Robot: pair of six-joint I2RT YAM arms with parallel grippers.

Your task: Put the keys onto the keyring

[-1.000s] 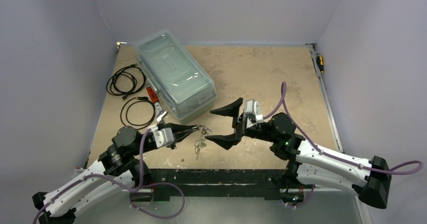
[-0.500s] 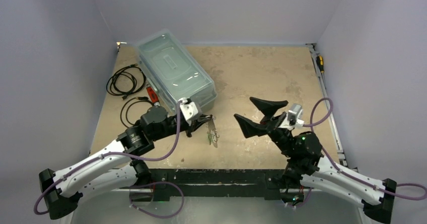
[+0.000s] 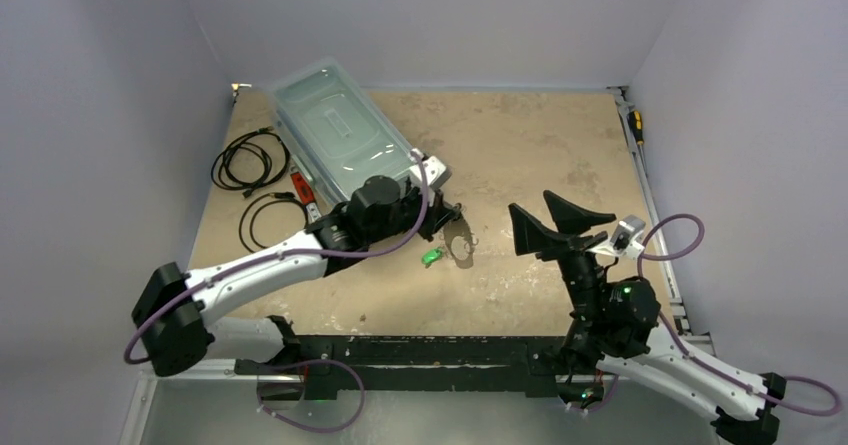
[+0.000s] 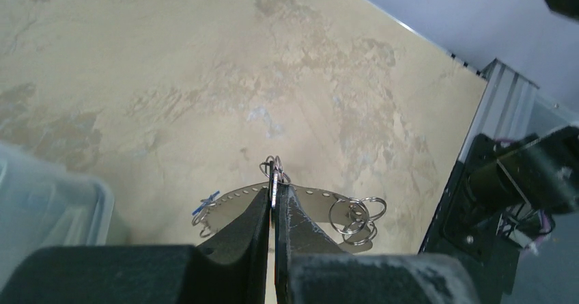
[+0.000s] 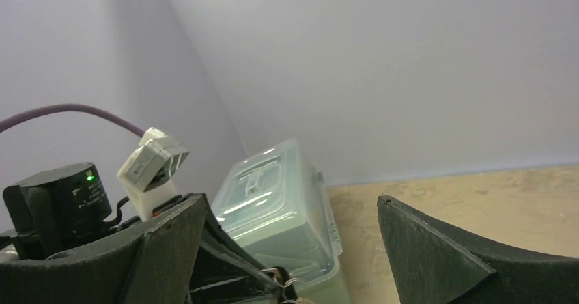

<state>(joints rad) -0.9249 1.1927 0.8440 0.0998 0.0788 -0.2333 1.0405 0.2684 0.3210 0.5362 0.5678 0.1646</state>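
My left gripper (image 3: 441, 215) is shut on the edge of the keyring (image 3: 463, 242), a pale curved band with small metal rings, held well above the table's middle. In the left wrist view the gripper (image 4: 274, 196) pinches the keyring (image 4: 319, 195) at its middle. Ring clusters (image 4: 355, 216) hang at its right end, and a thin blue piece (image 4: 208, 199) sits at its left end. A green-headed key (image 3: 432, 256) hangs from the keyring. My right gripper (image 3: 556, 221) is open and empty, raised to the right of the keyring. It faces the box in the right wrist view (image 5: 290, 208).
A clear lidded plastic box (image 3: 345, 150) stands at the back left, just behind my left gripper; it also shows in the right wrist view (image 5: 287, 195). Coiled black cables (image 3: 250, 160) and a small red item (image 3: 299, 184) lie left of it. A screwdriver (image 3: 634, 125) lies along the right edge.
My left arm has stretched forward and right, carrying the keyring toward the table's middle. The green key still hangs from the keyring. My right arm has drawn back rightward, still open.
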